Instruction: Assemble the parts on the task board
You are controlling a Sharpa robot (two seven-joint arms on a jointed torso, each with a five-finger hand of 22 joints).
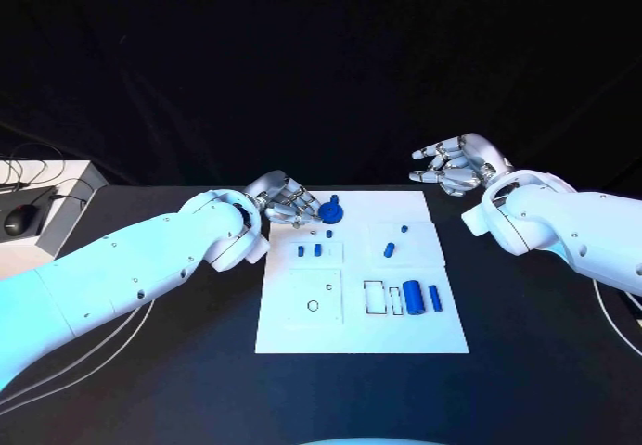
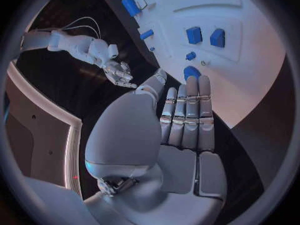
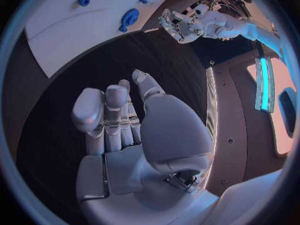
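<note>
The white task board (image 1: 361,329) lies in the middle of the black table. A round blue part (image 1: 330,213) sits near the board's far left corner. My left hand (image 1: 284,199) hovers just beside it, open and holding nothing. In the left wrist view its fingers (image 2: 187,110) stretch straight toward that round blue part (image 2: 192,71). Three small blue pieces (image 1: 311,250) lie below the round part, two more blue pieces lie to the right, and a blue cylinder (image 1: 417,298) with a thin bar (image 1: 435,298) lies further forward. My right hand (image 1: 455,164) is raised beyond the board's far right corner, open and empty.
Empty outlined slots (image 1: 376,297) and a small ring mark (image 1: 314,305) show on the board's near half. A white box with a mouse (image 1: 19,219) and cables stands at the table's far left. The right wrist view shows the board (image 3: 75,30) and my left hand (image 3: 181,25).
</note>
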